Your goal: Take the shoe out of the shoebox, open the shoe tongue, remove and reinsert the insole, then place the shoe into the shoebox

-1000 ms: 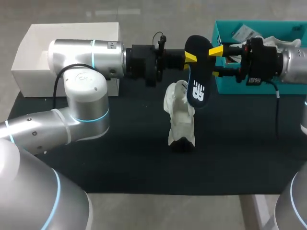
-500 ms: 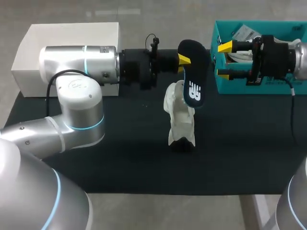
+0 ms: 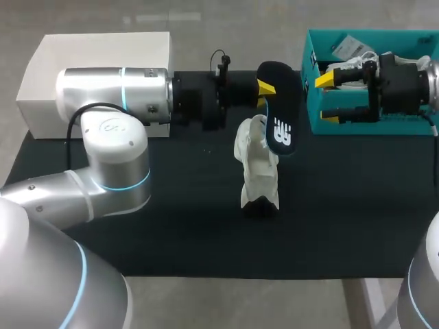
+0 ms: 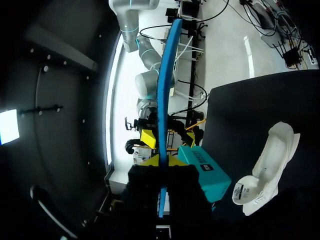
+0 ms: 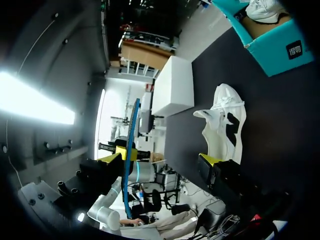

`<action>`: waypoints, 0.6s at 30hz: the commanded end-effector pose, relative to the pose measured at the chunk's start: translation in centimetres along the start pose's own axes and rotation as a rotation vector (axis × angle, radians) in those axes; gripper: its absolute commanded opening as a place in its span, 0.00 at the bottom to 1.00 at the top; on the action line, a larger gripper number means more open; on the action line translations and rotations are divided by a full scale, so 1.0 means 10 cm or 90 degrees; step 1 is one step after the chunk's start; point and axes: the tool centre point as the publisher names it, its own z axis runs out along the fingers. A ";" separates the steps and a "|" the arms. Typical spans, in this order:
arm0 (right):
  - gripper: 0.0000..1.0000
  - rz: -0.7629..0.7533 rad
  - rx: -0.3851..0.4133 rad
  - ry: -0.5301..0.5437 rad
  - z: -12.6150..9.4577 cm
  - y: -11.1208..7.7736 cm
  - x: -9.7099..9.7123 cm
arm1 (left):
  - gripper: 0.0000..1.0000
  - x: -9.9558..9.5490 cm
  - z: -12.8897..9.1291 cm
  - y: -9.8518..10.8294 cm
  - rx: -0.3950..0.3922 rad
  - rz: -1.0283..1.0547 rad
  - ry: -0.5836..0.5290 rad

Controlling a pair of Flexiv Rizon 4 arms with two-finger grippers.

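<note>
My left gripper [image 3: 265, 88] is shut on the toe end of a dark navy insole [image 3: 278, 115], which hangs in the air above the white shoe [image 3: 258, 168]. The shoe lies on the black mat, its opening under the insole. In the left wrist view the insole [image 4: 162, 95] shows edge-on as a blue strip rising from between my own fingertips [image 4: 161, 161]; the shoe [image 4: 267, 170] lies beside it. My right gripper [image 3: 325, 99] stands open over the teal box's near wall, apart from the insole. In the right wrist view its fingers [image 5: 160, 160] are spread wide, with the insole [image 5: 131, 145] ahead.
A white shoebox [image 3: 41, 75] stands at the back left behind my left arm. A teal box [image 3: 310, 122] holding another white shoe [image 3: 346, 68] sits at the back right. The black mat [image 3: 171, 226] covers the table's middle and front.
My right gripper let go of the insole, opened wide and drew back to the right over the teal box. My left gripper kept the insole and shifted slightly left.
</note>
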 end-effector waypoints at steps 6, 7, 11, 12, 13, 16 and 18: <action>1.00 -0.010 -0.027 -0.194 -0.69 -0.13 -0.06 | 0.00 0.02 -0.08 -0.05 0.000 -0.020 0.011; 1.00 -0.011 -0.034 -0.208 -0.76 -0.14 -0.08 | 0.00 0.02 -0.09 -0.06 0.000 -0.022 0.012; 1.00 -0.014 -0.089 -0.246 -1.01 -0.17 -0.09 | 0.00 0.03 -0.12 -0.06 -0.003 -0.026 0.014; 1.00 -0.013 -0.107 -0.246 -1.08 -0.18 -0.08 | 0.00 0.03 -0.13 -0.07 -0.003 -0.026 0.015; 1.00 -0.013 -0.119 -0.245 -1.15 -0.19 -0.08 | 0.00 0.03 -0.14 -0.07 -0.003 -0.027 0.015; 1.00 -0.007 -0.133 -0.255 -1.29 -0.18 -0.10 | 0.00 0.03 -0.15 -0.07 -0.003 -0.029 0.017; 1.00 -0.003 -0.133 -0.263 -1.35 -0.17 -0.13 | 0.00 0.03 -0.15 -0.08 -0.003 -0.030 0.019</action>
